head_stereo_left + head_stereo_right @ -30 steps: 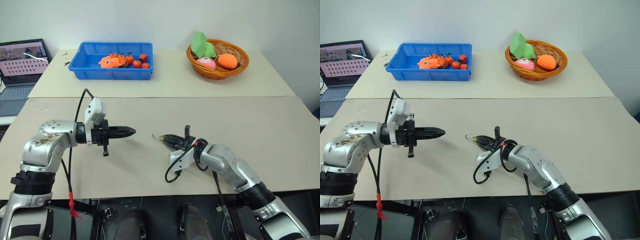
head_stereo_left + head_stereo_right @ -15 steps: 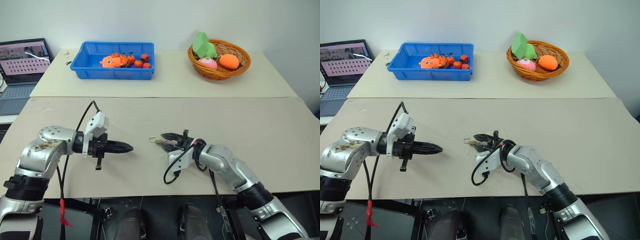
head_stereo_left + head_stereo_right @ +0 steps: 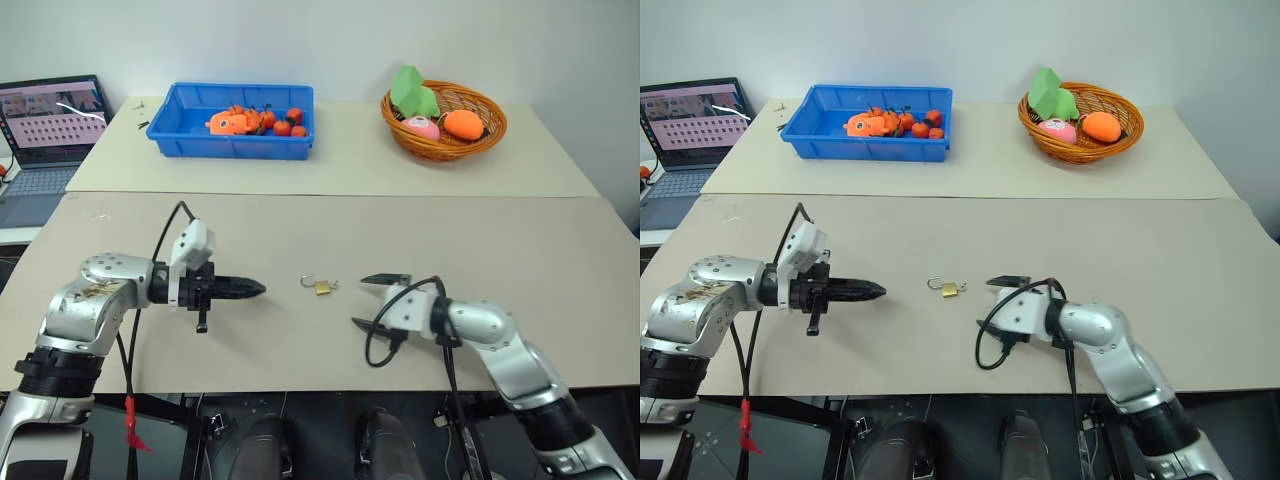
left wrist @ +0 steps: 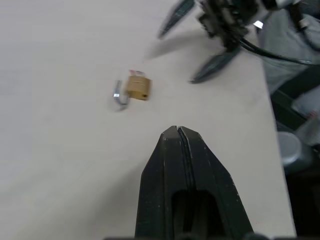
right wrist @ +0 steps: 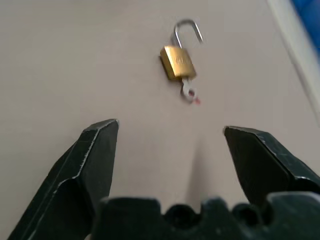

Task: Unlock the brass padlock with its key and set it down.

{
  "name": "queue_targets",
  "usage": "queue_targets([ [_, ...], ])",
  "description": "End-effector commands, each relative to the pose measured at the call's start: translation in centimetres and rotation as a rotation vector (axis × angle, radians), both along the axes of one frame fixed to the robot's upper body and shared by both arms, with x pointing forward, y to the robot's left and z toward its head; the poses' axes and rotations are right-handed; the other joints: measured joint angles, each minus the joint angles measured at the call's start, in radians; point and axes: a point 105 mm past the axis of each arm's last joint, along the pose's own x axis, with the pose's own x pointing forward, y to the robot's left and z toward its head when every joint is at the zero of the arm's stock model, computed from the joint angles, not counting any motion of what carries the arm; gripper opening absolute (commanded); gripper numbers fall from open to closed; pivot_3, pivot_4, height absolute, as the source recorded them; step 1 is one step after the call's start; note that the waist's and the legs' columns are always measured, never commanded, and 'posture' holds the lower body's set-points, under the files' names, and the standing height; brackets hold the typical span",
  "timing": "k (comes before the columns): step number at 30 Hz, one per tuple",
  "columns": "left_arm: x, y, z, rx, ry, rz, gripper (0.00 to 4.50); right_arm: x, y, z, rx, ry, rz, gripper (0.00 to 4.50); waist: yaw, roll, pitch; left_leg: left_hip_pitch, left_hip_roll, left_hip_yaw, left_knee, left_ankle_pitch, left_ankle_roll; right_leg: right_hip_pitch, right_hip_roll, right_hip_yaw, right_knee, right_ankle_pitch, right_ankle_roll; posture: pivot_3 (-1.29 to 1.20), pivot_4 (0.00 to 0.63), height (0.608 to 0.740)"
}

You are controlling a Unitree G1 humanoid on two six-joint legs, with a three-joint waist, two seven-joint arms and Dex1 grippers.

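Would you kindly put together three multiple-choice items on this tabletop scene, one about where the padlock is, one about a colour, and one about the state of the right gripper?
1. Where does the brass padlock lie?
A. in the blue bin
B. on the table between the two grippers
C. in the wicker basket

2. What colour is the bin at the far side of the table?
A. blue
B. green
C. white

3. How does the right gripper stand?
A. shut on the padlock
B. shut on nothing
C. open, holding nothing

Answers:
1. B: the padlock rests on the bare table, apart from the left gripper and the right one.
2. A: its walls are plainly blue.
3. C: the right wrist view shows its fingers spread wide with the padlock and the key lying ahead of them.
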Motion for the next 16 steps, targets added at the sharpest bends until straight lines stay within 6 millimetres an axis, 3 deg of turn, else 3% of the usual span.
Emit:
queue_targets([
  [1, 2.3, 1.5, 1.7, -0.113, -0.085, 0.246, 0.00, 2.9, -4.5, 3.7, 0.293, 0.003, -0.359, 4.01, 0.002, 0.000, 0.000, 0.000, 0.000, 0.000, 0.000, 0.000, 0.000, 0.000, 0.000, 0.000, 0.000, 0.000, 0.000, 0.00, 0.150, 0.664],
  [5, 5.3, 5.1, 1.4, -0.252, -0.151, 0.667, 0.00, 4.7, -9.8, 4.1, 0.568, -0.020, -0.823, 4.01, 0.009, 0.001, -0.001, 0.001, 0.000, 0.000, -0.002, 0.000, 0.000, 0.001, 0.000, 0.000, 0.000, 0.001, 0.000, 0.00, 0.150, 0.664],
  [9, 6.8, 9.7, -1.0, -0.223, -0.191, 1.059, 0.00, 4.4, -12.8, 2.9, 0.585, -0.073, -1.097, 4.01, 0.011, 0.001, -0.001, 0.001, -0.002, 0.000, -0.004, 0.000, 0.000, 0.000, -0.001, 0.000, -0.001, 0.001, 0.000, 0.00, 0.150, 0.664],
  [13, 6.7, 12.8, -3.0, -0.248, -0.198, 1.274, 0.00, 3.4, -14.5, 2.4, 0.586, -0.139, -1.232, 4.01, 0.011, 0.001, -0.001, 0.001, -0.003, 0.001, -0.004, 0.000, 0.000, 0.000, -0.001, 0.001, 0.000, 0.001, 0.001, 0.00, 0.150, 0.664],
  [16, 6.8, 13.1, -3.2, -0.299, -0.209, 1.309, 0.00, 3.2, -14.4, 1.7, 0.555, -0.137, -1.227, 4.01, 0.011, 0.001, -0.002, 0.001, -0.002, 0.001, -0.003, 0.000, 0.000, 0.000, -0.001, 0.001, 0.000, 0.001, 0.001, 0.00, 0.150, 0.664],
])
